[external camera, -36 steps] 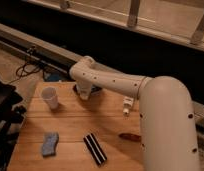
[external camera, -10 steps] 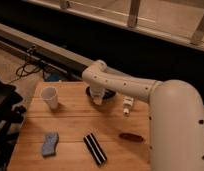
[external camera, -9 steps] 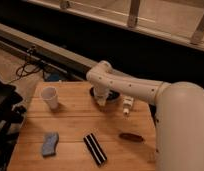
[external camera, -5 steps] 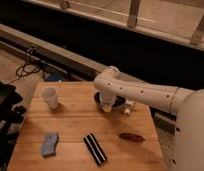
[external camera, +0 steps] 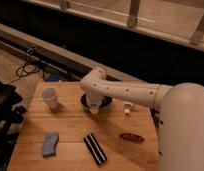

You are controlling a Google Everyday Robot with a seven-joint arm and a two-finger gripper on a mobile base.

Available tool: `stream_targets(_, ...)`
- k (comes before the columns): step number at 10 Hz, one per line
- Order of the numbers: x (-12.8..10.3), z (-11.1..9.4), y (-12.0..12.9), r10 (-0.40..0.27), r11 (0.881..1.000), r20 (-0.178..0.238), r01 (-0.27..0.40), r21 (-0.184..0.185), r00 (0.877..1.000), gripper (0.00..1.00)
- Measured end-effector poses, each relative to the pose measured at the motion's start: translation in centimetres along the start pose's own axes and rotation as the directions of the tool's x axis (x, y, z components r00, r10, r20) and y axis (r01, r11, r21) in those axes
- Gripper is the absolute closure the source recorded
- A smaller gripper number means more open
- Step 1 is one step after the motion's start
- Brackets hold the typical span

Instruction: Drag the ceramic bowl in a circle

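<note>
Leftward-shifted claw (external camera: 94,109) over glossy dark ceramic bowl (external camera: 106,102)

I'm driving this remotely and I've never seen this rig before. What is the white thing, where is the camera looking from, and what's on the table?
There is one view, looking down at a wooden table; its mounting is unknown. The big white shape is the robot's single arm, reaching in from the right. Its gripper points down at the near rim of the black ceramic bowl. Also on the table: a white cup at left, a blue sponge, a black striped bar, a small white item and a reddish-brown oblong item.
</note>
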Motion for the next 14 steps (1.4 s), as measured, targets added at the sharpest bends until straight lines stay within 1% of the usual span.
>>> stream_targets(1,-2.7,0.4,-0.5,-0.038,0.999,0.010,0.038,0.002,0.999,1.00)
stream_targets(2,-4.8,0.7,-1.1,-0.068,0.998,0.014,0.067,0.003,0.998,1.00)
stream_targets(3,-7.2,0.8,-2.0,-0.087,0.996,0.010,0.087,0.008,0.996,1.00)
stream_targets(5,-8.9,0.8,-3.2,-0.081,0.997,-0.002,0.081,0.018,0.997,1.00)
stream_targets(6,-9.2,0.6,-3.8,-0.071,0.997,-0.011,0.072,0.024,0.997,1.00)
stream_targets(7,-8.9,0.4,-4.5,-0.053,0.998,-0.023,0.054,0.031,0.998,1.00)
stream_targets(8,-8.2,0.1,-5.0,-0.035,0.999,-0.037,0.036,0.038,0.999,1.00)
stream_targets(9,-6.7,-0.3,-5.6,-0.008,0.999,-0.054,0.010,0.047,0.999,1.00)
stream_targets(12,-0.5,-1.8,-6.4,0.060,0.996,-0.097,-0.053,0.072,0.993,1.00)
stream_targets(13,2.8,-2.5,-6.3,0.092,0.993,-0.120,-0.082,0.082,0.989,1.00)
stream_targets(14,4.8,-3.0,-6.0,0.108,0.991,-0.133,-0.097,0.086,0.985,1.00)
